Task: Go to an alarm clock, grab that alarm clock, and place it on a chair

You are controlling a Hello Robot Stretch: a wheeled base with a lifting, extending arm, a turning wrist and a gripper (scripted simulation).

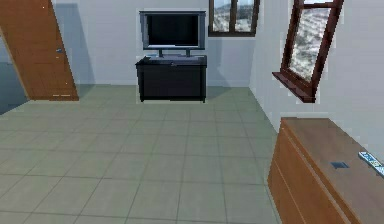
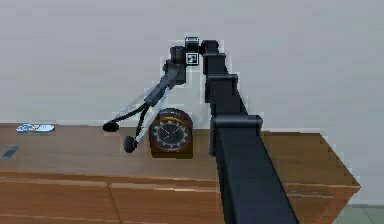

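**Gripper beside the alarm clock on the dresser**

The gripper hangs low over a wooden dresser, its fingers slanting down just beside the alarm clock. The clock stands upright on the dresser top near the wall. The gripper holds nothing. Toward the arm side view's left lie a small pale thing and a dark flat thing. The arm reaches out across the top. Ahead, a television stands on a dark cabinet.
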